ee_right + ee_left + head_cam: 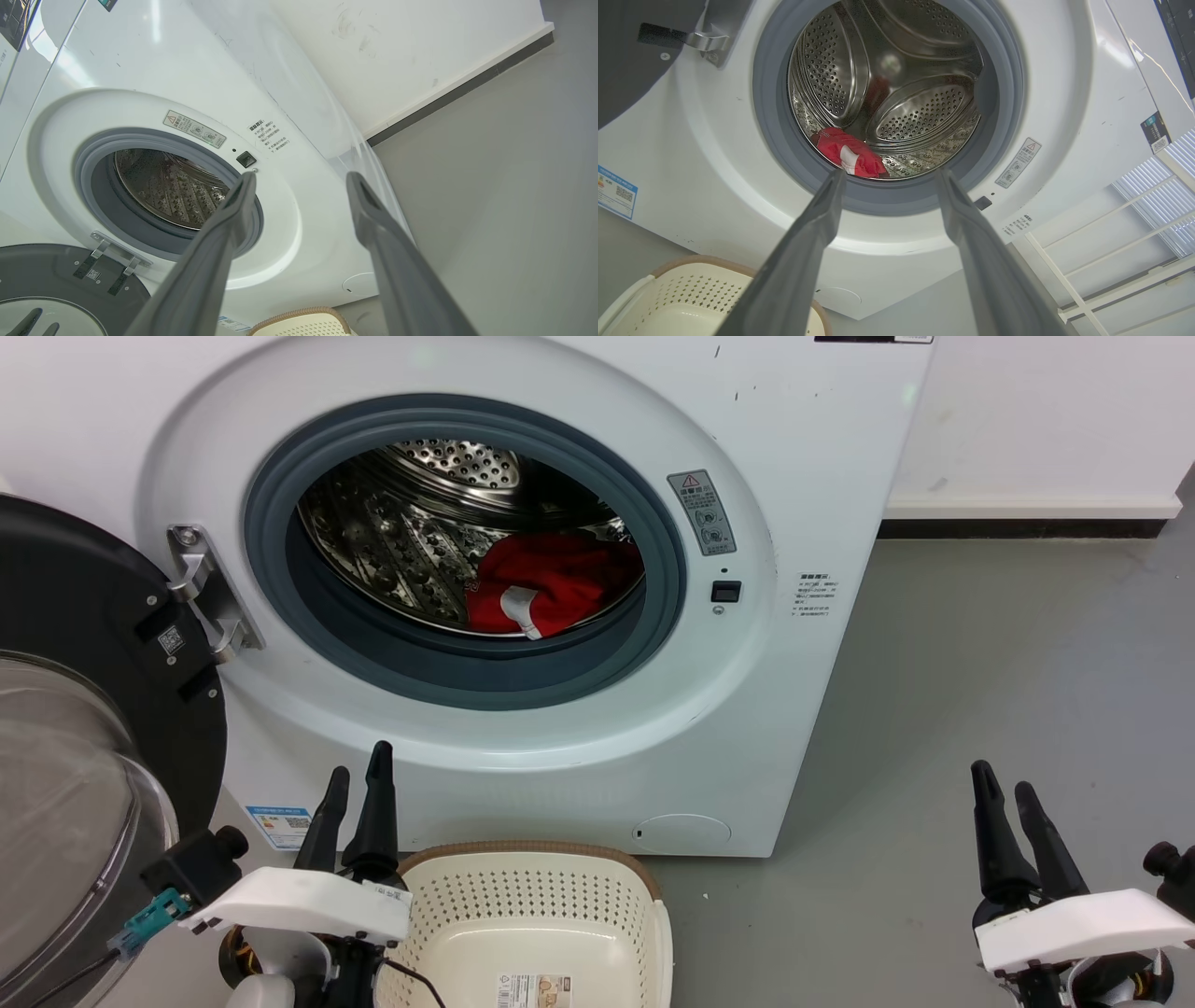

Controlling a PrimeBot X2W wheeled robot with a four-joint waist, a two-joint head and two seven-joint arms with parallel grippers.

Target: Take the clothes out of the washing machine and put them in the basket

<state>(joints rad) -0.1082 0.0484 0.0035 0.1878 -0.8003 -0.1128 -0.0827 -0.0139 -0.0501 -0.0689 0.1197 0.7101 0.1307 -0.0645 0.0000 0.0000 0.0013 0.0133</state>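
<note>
The white washing machine [803, 476] stands with its door swung open to the left. Red clothes [560, 581] with a white patch lie low in the steel drum, toward its right; the left wrist view has the clothes [847, 151] just beyond my fingertips. The cream basket [537, 887] with a brown rim sits on the floor in front of the machine, nothing in it. My left gripper [359, 765] is open beside the basket's left corner, below the drum opening. My right gripper [1001, 782] is open over the grey floor, right of the machine.
The open black-rimmed glass door [84, 756] juts out at the left, close to my left arm. Grey floor [980, 663] stretches to the right of the machine up to a white wall with a dark skirting. A white rack [1134, 242] stands beside the machine.
</note>
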